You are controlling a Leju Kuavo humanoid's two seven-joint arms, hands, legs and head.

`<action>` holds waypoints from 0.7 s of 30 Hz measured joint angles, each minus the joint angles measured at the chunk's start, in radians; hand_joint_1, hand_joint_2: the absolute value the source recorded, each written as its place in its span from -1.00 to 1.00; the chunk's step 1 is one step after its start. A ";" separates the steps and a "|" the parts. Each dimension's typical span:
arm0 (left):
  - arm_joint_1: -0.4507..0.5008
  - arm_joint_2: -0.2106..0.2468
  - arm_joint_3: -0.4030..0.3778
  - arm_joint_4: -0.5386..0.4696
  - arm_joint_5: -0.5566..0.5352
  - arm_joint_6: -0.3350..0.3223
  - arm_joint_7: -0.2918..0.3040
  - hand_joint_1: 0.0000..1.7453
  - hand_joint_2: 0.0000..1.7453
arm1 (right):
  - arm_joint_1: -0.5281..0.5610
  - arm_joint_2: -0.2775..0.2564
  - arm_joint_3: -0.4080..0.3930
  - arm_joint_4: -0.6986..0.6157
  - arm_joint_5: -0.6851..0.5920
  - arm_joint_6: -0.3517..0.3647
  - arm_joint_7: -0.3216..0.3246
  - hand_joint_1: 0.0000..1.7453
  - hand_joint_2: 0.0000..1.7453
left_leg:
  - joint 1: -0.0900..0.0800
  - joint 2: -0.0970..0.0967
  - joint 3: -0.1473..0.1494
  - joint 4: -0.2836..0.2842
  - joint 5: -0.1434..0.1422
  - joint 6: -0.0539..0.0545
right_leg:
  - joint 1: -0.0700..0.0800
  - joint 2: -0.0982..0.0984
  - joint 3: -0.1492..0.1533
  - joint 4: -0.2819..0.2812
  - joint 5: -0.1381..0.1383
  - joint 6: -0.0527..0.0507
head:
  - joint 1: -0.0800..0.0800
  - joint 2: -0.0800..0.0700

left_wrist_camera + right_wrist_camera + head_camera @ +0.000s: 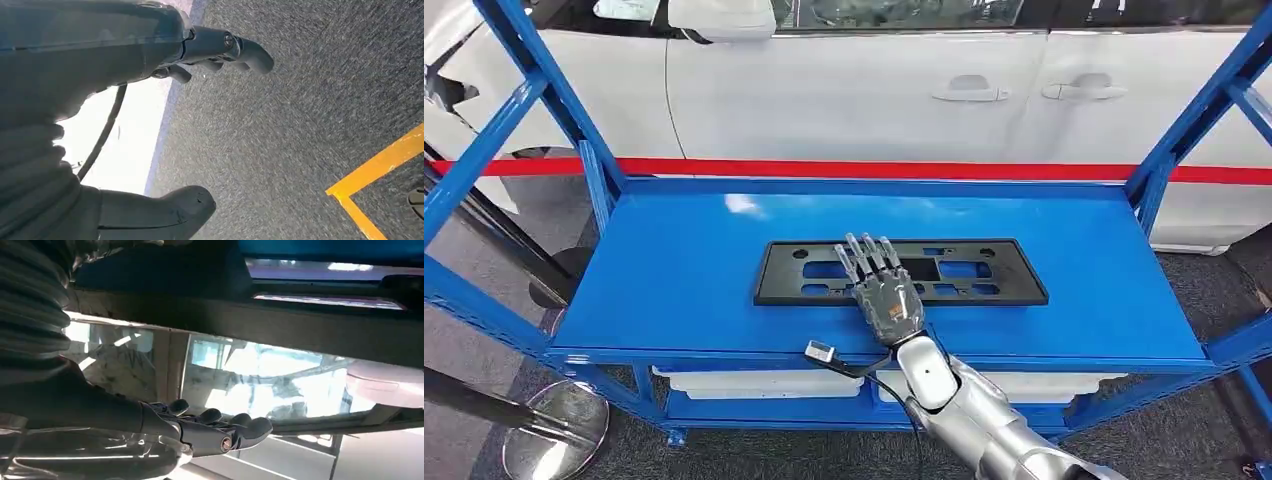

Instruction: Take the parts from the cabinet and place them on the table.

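A flat black rectangular part (989, 275) with several cut-outs lies in the middle of the blue cabinet shelf (674, 270). My right hand (884, 292) reaches over the shelf's front edge, palm down, with its fingers (867, 255) stretched out across the part's middle. It grips nothing. In the right wrist view the same hand (220, 432) has its fingers held straight and apart. In the left wrist view my left hand (150, 45) hangs above grey carpet, its thumb (165, 212) well apart from the other fingers, holding nothing.
Blue uprights (1169, 150) frame the shelf on both sides. A white car (854, 90) stands close behind it. White bins (754, 382) sit on the lower shelf. A chrome stanchion base (554, 430) stands at the lower left. A yellow floor line (380, 165) crosses the carpet.
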 joint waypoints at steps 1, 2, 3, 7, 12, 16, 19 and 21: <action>0.001 0.000 0.000 0.000 0.000 0.000 -0.001 -1.00 1.00 | 0.000 -0.001 -0.004 0.002 0.000 0.000 0.000 -1.00 1.00 | 0.000 0.000 0.000 0.000 0.000 0.000 | 0.000 0.000 0.000 0.000 0.000 0.000 | 0.000 0.000; 0.002 0.000 0.000 0.000 0.001 0.000 -0.002 -1.00 1.00 | 0.001 -0.002 -0.009 0.004 0.000 0.000 0.000 -1.00 1.00 | 0.000 0.000 0.000 0.000 0.000 0.000 | 0.000 0.000 0.000 0.000 0.000 0.000 | 0.000 0.000; 0.002 0.000 0.000 0.000 0.001 0.000 -0.003 -1.00 1.00 | 0.001 -0.003 -0.012 0.006 0.000 0.000 0.000 -1.00 1.00 | 0.000 0.000 0.000 0.000 0.000 0.000 | 0.000 0.000 0.000 0.000 0.000 0.000 | 0.000 0.000; 0.003 0.000 0.000 0.000 0.001 0.000 -0.004 -1.00 1.00 | 0.001 -0.007 -0.018 0.012 0.000 0.000 0.000 -1.00 1.00 | 0.000 0.000 0.000 0.000 0.000 0.000 | 0.000 0.000 0.000 0.000 0.000 0.000 | 0.000 0.000; 0.004 0.000 0.000 0.000 0.003 0.000 -0.004 -1.00 1.00 | 0.004 -0.011 -0.027 0.019 0.000 0.000 0.000 -1.00 1.00 | 0.000 0.000 0.000 0.000 0.000 0.000 | 0.000 0.000 0.000 0.000 0.000 0.000 | 0.000 0.000; 0.004 0.000 0.000 0.000 0.006 0.000 -0.006 -1.00 1.00 | 0.004 -0.013 -0.036 0.024 0.000 0.000 0.003 -1.00 1.00 | 0.000 0.000 0.000 0.000 0.000 0.000 | 0.000 0.000 0.000 0.000 0.000 0.000 | 0.000 0.000; 0.006 0.000 0.000 0.000 0.008 0.000 -0.008 -1.00 1.00 | 0.004 -0.017 -0.038 0.027 0.000 -0.002 0.003 -1.00 1.00 | 0.000 0.000 0.000 0.000 0.000 0.000 | 0.000 0.000 0.000 0.000 0.000 0.000 | 0.000 0.000; 0.006 0.000 0.000 0.000 0.008 0.000 -0.008 -1.00 1.00 | 0.004 -0.018 -0.039 0.029 0.000 -0.003 0.003 -1.00 1.00 | 0.000 0.000 0.000 0.000 0.000 0.000 | 0.000 0.000 0.000 0.000 0.000 0.000 | 0.000 0.000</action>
